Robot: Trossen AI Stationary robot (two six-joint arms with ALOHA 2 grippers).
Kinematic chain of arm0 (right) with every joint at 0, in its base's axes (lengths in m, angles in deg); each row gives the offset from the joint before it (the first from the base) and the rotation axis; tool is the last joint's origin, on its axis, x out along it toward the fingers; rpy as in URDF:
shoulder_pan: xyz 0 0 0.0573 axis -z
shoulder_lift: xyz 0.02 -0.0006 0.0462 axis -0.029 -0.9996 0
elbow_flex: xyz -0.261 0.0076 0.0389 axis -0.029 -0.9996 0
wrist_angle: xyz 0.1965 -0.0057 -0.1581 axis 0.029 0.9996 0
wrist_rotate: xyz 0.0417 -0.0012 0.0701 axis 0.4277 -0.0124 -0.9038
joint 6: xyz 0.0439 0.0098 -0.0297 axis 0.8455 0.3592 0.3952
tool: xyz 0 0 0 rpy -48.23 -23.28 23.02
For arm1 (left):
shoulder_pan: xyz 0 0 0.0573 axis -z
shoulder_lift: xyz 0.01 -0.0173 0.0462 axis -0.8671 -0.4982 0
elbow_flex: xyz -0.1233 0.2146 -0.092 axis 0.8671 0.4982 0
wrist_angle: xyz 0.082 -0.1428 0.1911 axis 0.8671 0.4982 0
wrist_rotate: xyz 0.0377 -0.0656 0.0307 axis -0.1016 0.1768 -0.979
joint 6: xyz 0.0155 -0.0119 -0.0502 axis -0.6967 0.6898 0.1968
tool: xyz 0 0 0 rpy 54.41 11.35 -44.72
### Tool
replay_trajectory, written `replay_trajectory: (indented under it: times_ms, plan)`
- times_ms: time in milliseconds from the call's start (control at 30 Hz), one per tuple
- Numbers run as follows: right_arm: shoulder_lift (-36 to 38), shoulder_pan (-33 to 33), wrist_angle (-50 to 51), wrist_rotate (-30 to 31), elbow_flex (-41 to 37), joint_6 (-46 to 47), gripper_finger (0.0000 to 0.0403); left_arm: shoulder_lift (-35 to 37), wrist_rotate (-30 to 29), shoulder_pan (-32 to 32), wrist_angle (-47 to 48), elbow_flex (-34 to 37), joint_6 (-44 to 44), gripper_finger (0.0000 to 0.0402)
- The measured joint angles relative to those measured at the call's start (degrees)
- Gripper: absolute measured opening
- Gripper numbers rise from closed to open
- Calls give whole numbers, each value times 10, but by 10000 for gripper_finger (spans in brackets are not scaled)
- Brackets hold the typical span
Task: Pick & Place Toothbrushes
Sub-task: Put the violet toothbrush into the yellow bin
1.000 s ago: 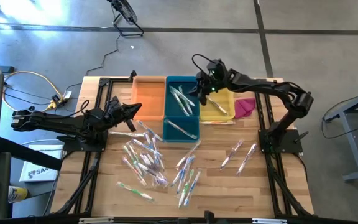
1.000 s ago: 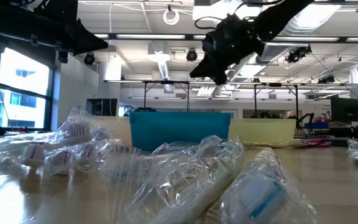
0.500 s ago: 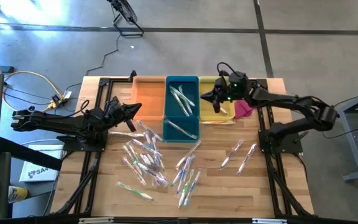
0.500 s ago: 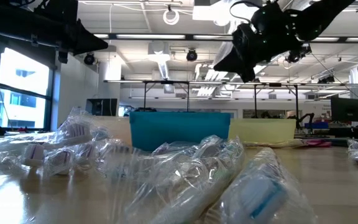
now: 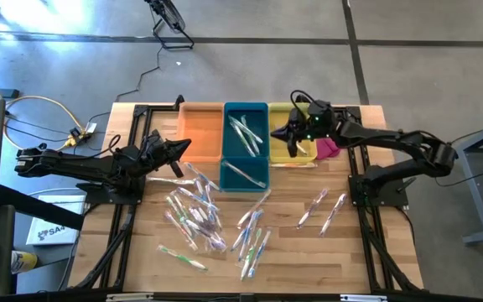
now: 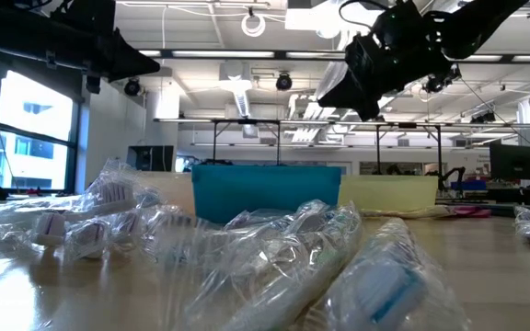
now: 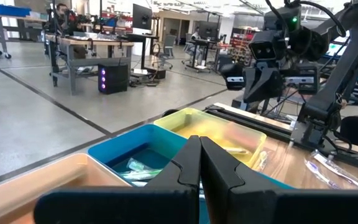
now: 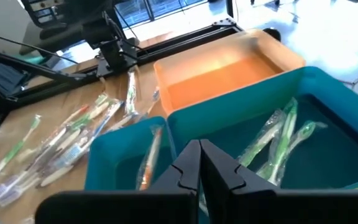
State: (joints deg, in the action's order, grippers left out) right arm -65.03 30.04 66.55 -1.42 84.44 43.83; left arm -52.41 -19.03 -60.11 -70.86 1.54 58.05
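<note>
- The right end effector point(image 5: 280, 134) is hovering at the upper middle of the overhead frame, above the seam between the yellow plastic bin point(image 5: 296, 151) and the two-compartment teal plastic bin point(image 5: 246, 180); its fingers are pressed together and carrying nothing
- The left end effector point(image 5: 184, 145) is waiting at the left centre of that frame, just beside the empty orange plastic bin point(image 5: 199, 134), its fingers also together and empty
- The clear-wrapped toothbrushes with white, green, blue and pink handles point(image 5: 198, 216) are mostly lying loose in the lower middle of the frame, with a pair point(image 5: 324, 208) apart at the lower right; a few are already sitting in the teal bin
- Judging from this, the next pick is calling for the right arm to travel to the lower-right pair, spreading its fingers before descending
- Doing it well is likely meaning aiming at the stiff handle across its width, not the slippery wrapper, and choosing a brush lying clear of its neighbours so only one is lifted
- The wooden slatted table point(image 5: 384, 243) is sitting on a grey concrete floor, with a crumpled pink cloth point(image 5: 332, 144) at the upper right beside the yellow bin
- The table-level frame is showing an open workshop behind, with ceiling lights, windows at the left and benches with monitors at the right
</note>
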Motion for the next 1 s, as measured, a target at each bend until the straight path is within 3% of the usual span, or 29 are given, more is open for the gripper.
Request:
replay_trajectory:
  times_ms: [433, 767, 1000]
  plan:
    - [0, -3, 0, 0, 1, -30, 2, 0, -2, 0, 13, 0, 0, 0]
    - [0, -3, 3, 0, 1, -32, 2, 0, -69, 0, 10, 0, -3, 0]
    - [0, -3, 4, 0, 1, -29, 2, -1, -75, 0, 15, 0, 10, 0]
